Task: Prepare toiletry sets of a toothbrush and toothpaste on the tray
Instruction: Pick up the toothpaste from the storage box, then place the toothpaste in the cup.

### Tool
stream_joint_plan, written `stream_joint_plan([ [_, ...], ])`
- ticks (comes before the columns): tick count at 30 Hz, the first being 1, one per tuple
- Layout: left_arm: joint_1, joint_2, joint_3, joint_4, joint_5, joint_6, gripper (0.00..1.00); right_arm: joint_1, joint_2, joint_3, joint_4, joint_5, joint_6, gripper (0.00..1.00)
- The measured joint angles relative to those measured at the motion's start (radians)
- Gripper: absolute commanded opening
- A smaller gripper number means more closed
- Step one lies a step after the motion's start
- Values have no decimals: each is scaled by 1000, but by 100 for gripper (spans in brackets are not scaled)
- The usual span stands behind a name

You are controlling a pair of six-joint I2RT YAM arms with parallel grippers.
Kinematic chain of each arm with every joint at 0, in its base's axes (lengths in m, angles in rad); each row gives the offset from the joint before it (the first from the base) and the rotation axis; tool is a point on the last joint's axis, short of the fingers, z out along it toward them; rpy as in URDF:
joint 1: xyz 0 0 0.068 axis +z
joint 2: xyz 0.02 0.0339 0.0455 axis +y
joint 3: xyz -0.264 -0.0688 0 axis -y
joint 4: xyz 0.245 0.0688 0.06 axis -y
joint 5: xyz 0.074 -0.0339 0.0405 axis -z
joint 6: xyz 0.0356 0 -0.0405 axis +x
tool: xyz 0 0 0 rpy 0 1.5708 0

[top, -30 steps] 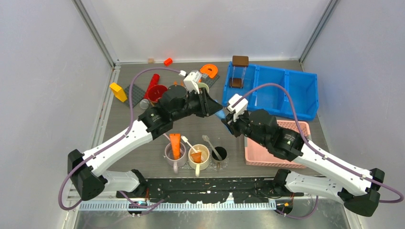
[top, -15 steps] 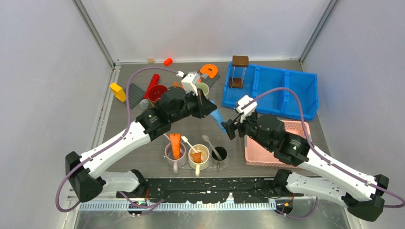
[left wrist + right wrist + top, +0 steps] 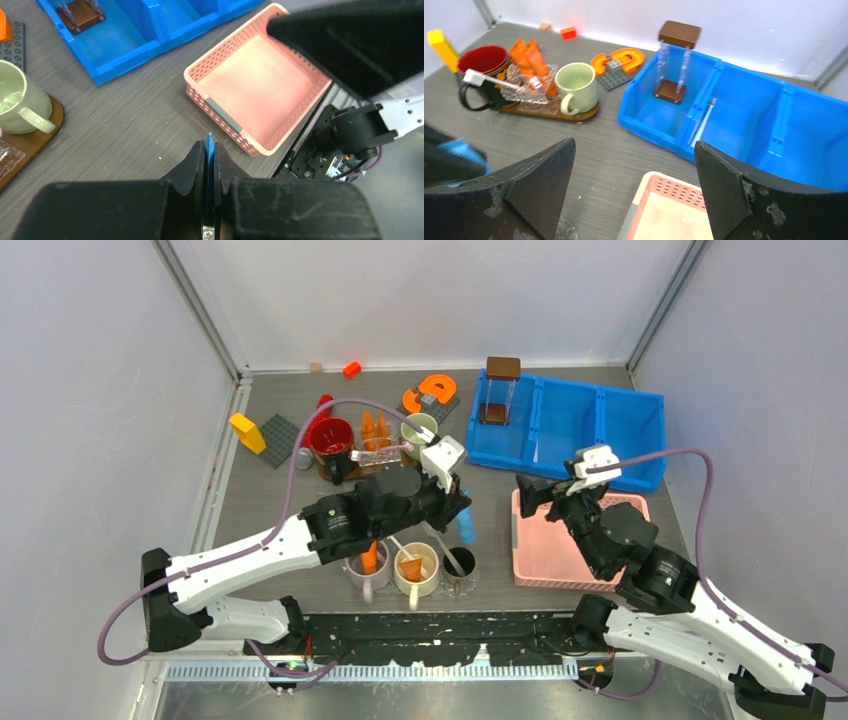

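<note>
My left gripper (image 3: 462,508) (image 3: 210,145) is shut on a thin blue object (image 3: 466,528) (image 3: 209,141), held above the table left of the pink tray (image 3: 520,540) (image 3: 220,107) (image 3: 649,186). My right gripper (image 3: 541,492) (image 3: 634,145) stands wide open over the tray's back left corner, nothing between its fingers. Nothing lies on the tray floor that shows. Orange toothpaste tubes stand in the grey mug (image 3: 368,558) and cream mug (image 3: 410,568); more (image 3: 372,427) (image 3: 529,55) stand at the back. A toothbrush (image 3: 394,538) leans in the cream mug, another (image 3: 440,543) in the black cup.
Blue bins (image 3: 600,425) (image 3: 744,115) at the back right hold a brown-topped stand (image 3: 500,390) and a white stick (image 3: 704,122). A green mug (image 3: 420,427) (image 3: 576,87), a red-and-black mug (image 3: 330,437), an orange C-shaped block (image 3: 432,390) and a yellow block (image 3: 247,432) crowd the back left.
The right gripper let go of the blue object, opened wide and drew back over the tray. The left gripper closed on the object and carried it toward the front.
</note>
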Motion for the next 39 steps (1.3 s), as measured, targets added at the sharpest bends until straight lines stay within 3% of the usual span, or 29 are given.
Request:
stream_joint_plan([
  [9, -113, 0, -51, 5, -71, 79, 0, 0, -69, -28, 3, 170, 14, 96],
  [31, -149, 58, -209, 121, -91, 93, 0, 0, -57, -36, 5, 229, 13, 96],
  [37, -149, 85, -237, 158, -90, 97, 11, 0, -31, -36, 5, 236, 6, 96],
  [39, -149, 87, -249, 158, -90, 99, 21, 0, -28, -36, 5, 237, 3, 96],
])
